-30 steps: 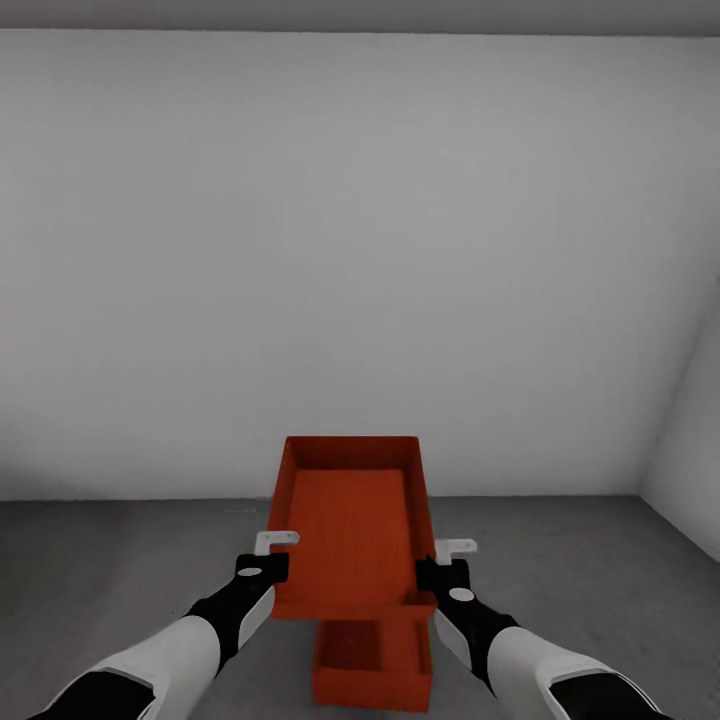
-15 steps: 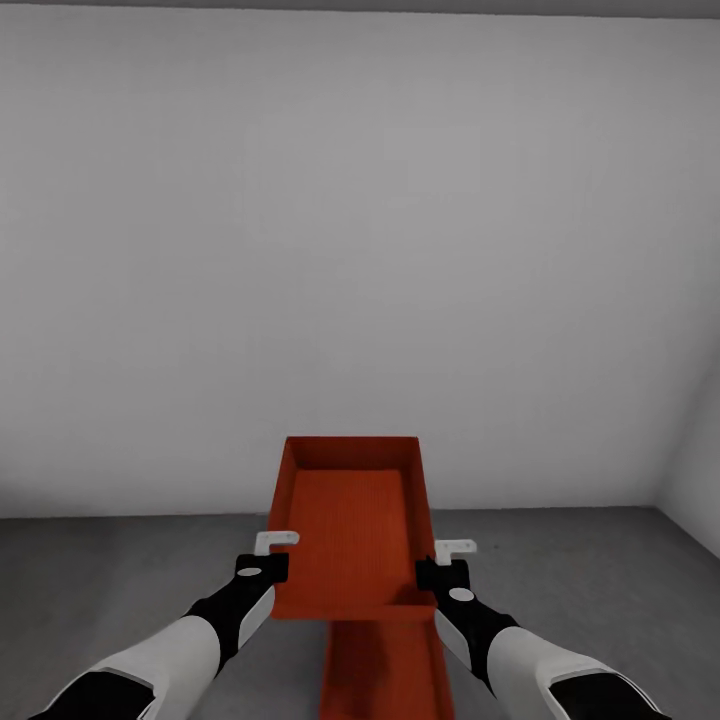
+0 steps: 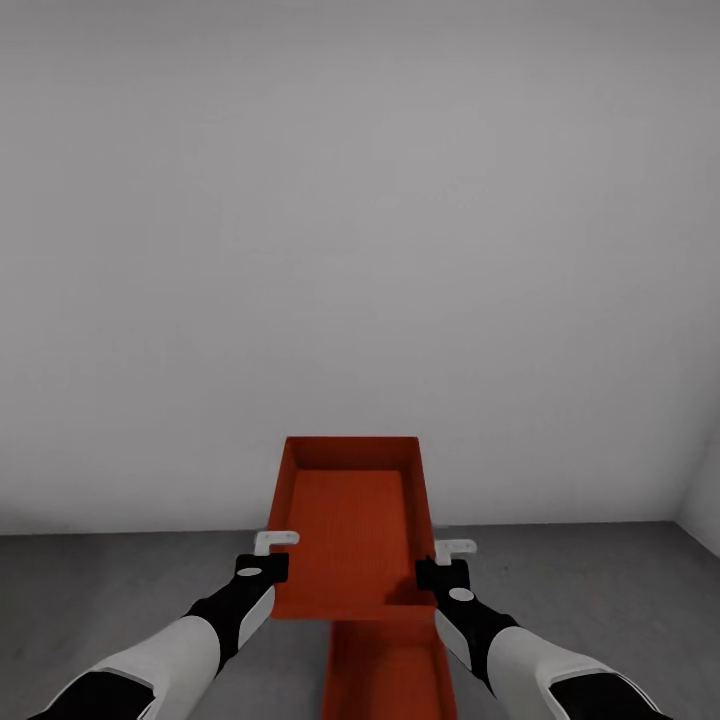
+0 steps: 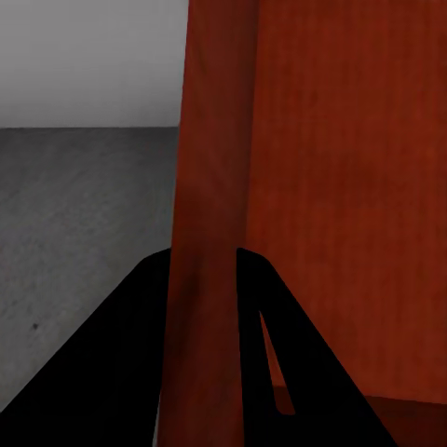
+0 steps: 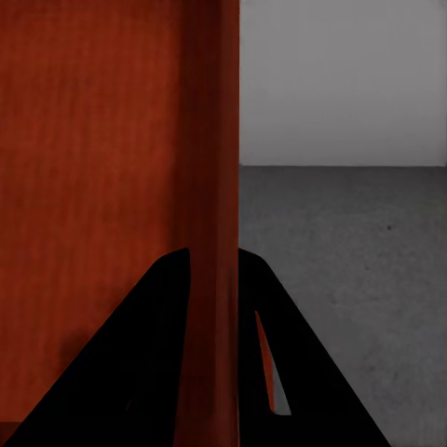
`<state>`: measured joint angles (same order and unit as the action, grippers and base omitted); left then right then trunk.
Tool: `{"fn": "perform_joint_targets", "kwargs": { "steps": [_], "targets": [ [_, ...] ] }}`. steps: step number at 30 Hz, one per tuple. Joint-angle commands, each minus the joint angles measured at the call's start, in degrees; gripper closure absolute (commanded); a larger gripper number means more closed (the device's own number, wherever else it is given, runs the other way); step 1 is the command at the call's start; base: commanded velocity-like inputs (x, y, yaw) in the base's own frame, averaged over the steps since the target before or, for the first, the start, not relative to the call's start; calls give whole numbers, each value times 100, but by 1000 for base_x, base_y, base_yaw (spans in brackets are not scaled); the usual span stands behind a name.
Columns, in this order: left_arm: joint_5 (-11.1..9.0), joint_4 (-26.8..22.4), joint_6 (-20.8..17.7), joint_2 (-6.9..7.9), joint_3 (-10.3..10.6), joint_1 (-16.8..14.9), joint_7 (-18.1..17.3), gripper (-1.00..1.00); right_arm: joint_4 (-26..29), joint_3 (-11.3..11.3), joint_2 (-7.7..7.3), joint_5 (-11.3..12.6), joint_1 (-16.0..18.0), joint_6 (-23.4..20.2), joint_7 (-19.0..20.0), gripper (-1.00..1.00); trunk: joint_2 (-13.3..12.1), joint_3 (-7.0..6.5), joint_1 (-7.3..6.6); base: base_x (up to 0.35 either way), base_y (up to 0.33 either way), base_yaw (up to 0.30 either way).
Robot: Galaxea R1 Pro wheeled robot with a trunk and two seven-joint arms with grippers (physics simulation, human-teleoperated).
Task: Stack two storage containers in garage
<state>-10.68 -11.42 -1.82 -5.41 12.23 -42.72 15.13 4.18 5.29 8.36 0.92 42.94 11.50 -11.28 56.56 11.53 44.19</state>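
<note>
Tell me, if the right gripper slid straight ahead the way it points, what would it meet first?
The right gripper already clamps the held container's side wall. Straight ahead, its fingers would probably just slide along that wall; beyond it lies the grey wall.

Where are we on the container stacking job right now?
Done: both bins are in the garage, and the lower container sits on the concrete floor. In hand: the upper container is held above it, the left tool and right tool each clamped on a side wall. Left: lower it onto the floor bin and release.
</note>
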Motion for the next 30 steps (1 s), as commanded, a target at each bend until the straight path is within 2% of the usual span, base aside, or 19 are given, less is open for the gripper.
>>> {"fn": "perform_joint_targets", "kwargs": {
  "steps": [1,10,30],
  "targets": [
    [92,-27,59,5,-63,-8,183,100,-278,-17,-45,92,4,28,-349,100,5,7,4,321,0,0],
    [92,-27,59,7,-63,-8,183,100,-282,-14,-40,91,4,28,-352,100,5,7,4,271,0,-16],
    [92,-27,59,14,-63,-8,185,100,-280,-15,-36,93,4,28,-375,100,5,7,4,6,0,-276]
  ]
}}
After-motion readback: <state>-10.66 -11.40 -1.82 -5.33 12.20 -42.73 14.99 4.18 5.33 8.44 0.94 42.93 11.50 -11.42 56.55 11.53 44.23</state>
